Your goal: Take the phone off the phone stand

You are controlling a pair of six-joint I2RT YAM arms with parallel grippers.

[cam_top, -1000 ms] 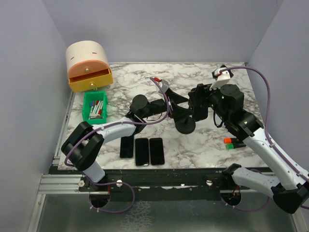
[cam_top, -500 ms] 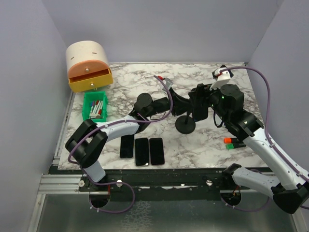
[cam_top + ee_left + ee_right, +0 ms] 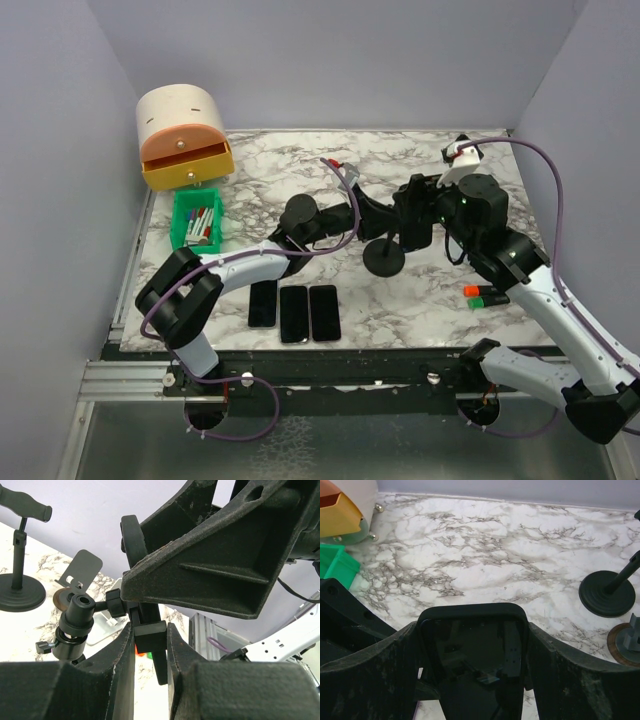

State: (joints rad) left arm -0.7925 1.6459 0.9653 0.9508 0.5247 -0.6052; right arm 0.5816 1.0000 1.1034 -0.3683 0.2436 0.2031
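While right jaws pinch one phone | left jaws pinch one phone stand | three other phones lie flat

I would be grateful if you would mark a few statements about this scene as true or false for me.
1. The right fingers hold the phone by its two side edges. True.
2. The left fingers are clamped on a part of the phone stand. True.
3. Four spare phones lie flat near the front edge of the table. False: three spare phones lie there, side by side.
4. The green bin is empty. False: it holds markers.
5. The stand's round base rests on the marble table. True.
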